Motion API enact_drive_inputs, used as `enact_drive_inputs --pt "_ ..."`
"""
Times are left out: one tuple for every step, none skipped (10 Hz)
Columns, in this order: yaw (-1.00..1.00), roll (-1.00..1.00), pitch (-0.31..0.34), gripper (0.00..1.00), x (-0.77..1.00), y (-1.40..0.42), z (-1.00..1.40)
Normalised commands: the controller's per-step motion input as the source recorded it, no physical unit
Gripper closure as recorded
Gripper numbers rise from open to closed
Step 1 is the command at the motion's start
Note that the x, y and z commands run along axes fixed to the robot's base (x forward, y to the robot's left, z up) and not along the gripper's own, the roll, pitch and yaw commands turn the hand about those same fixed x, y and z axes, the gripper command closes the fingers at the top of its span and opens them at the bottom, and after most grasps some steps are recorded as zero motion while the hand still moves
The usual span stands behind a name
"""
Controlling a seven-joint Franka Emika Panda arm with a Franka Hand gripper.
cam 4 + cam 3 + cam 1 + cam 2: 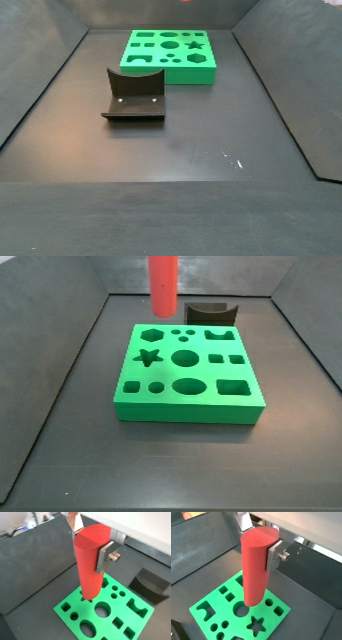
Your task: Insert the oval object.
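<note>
My gripper (90, 544) is shut on the top of the oval object (90, 567), a smooth red-orange peg, and holds it upright; the same shows in the other wrist picture (259, 542). A silver finger (105, 556) presses its side. The peg (256, 567) hangs above the green block (201, 607), which has several shaped holes, one a large oval (189, 385). In a side view the peg (162, 286) hangs over the far end of the block (187, 411), its lower end clear of it. The gripper itself is out of both side views. The block also lies far back in a side view (167, 72).
The dark fixture (211, 314) stands just behind the green block and appears nearer the camera in a side view (134, 95). Dark walls enclose the grey floor on all sides.
</note>
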Motion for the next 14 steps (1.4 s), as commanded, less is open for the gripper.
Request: enact_drive_inputs --pt "-0.7 0.1 -0.031 1.0 0.35 -0.22 -0.45" --pt "-0.63 0.04 -0.003 1.0 0.4 -0.29 -0.45" --pt "-0.68 -0.01 -0.057 1.0 0.19 -0.3 -0.37" --pt "-0.75 -0.04 -0.011 1.0 0.07 -0.28 -0.25" --pt "-0.71 -0.04 0.0 1.0 0.12 -0.29 -0.25" --pt "-0.58 -0.01 0.171 1.0 0.24 -0.27 -0.43" --pt "-0.57 -0.01 0.196 1.0 0.23 -0.27 -0.43" --pt "-0.7 -0.02 0.136 1.0 0.15 -0.25 -0.43" --pt "-0.79 -0.01 0.059 1.0 0.05 -0.22 -0.42" --pt "-0.85 0.0 0.091 1.0 0.0 -0.19 -0.49" --pt "-0.92 0.0 0.1 1.0 0.0 -0.13 -0.45" --pt "-0.93 0.0 0.069 1.0 0.0 -0.12 -0.32" --pt "-0.9 0.0 0.049 1.0 0.06 -0.09 -0.23" --pt "-0.87 0.0 0.019 1.0 0.15 0.0 -0.14"
